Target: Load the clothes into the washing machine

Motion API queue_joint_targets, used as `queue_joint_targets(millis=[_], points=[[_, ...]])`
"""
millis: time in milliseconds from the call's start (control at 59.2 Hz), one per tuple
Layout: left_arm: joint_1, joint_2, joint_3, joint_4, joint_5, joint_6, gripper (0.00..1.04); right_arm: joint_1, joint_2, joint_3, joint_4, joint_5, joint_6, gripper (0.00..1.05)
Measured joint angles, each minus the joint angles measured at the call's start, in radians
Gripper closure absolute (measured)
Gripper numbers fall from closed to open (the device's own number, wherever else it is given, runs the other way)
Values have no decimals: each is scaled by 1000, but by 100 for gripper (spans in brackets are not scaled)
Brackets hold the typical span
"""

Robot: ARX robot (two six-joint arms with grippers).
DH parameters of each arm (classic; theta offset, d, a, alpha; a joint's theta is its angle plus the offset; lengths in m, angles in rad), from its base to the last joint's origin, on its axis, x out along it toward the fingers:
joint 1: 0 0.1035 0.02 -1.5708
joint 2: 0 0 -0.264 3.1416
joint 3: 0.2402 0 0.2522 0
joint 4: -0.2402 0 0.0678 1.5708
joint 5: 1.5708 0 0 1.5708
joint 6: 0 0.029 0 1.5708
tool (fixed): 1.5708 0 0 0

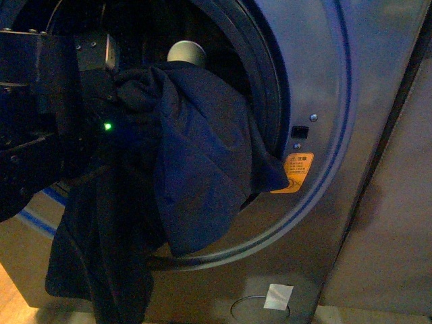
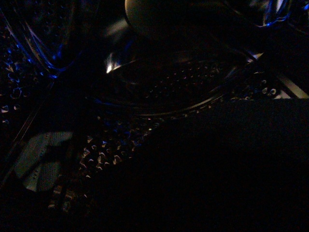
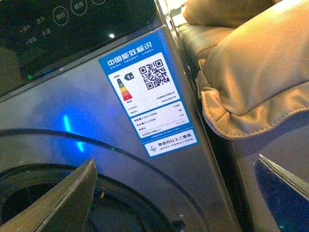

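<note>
Jaws, right: spread wide with nothing between them, held up by the upper front of the washing machine (image 3: pixel 58 121), beside its blue-white energy label (image 3: pixel 147 96) and well apart from the clothes.
Jaws, left: cannot tell. The left arm (image 1: pixel 61 101) reaches into the porthole with its end hidden by fabric, and the left wrist view is too dim to show them.
Clothes, place: the clothes (image 1: pixel 196 169) lie draped over the lower porthole rim (image 1: pixel 270 101). One part is inside the mouth, and a long fold hangs outside down the machine's front, low toward the floor (image 1: pixel 10 297).
Progress, judged: roughly half in; the hanging fold has yet to be lifted over the rim.
Risk, slide-out: the outside fold looks the heavier part, so if the hold is let go its weight could drag the rest back out.
Risk, drag-back: fabric lies against the left arm, so pulling that arm out may bring cloth with it.
Risk, snag: bunched cloth could catch on the dark rim when pushed.
Clothes, look: dark navy, near black in shadow, thick and soft, falling in broad heavy folds about as wide as the opening.
Drum: the perforated steel drum (image 2: pixel 193 77) shows dimly, with a dark mass low beside it, probably the garment.
</note>
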Motion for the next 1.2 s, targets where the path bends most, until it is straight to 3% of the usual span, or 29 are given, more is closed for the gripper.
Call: queue_joint_targets(millis=[84, 135, 270, 625, 1013, 1081, 1199], points=[[6, 42, 59, -26, -8, 10, 93, -3, -6, 1, -23, -8, -14, 10], [13, 81, 116, -52, -12, 14, 93, -37, -51, -17, -152, -73, -120, 21], [33, 141, 203, -95, -16, 14, 93, -137, -162, -151, -167, -169, -252, 44], [58, 288, 394, -171, -61, 48, 93, -360, -370, -388, -145, -382, -300, 103], [42, 497, 828, -381, -206, 157, 93, -503, -521, -514, -163, -521, -301, 102], [36, 536, 909, -418, -227, 178, 93, -564, -544, -528, -176, -610, -301, 102], [27, 624, 1086, -499, -266, 219, 93, -622, -585, -547, -193, -630, -301, 102]])
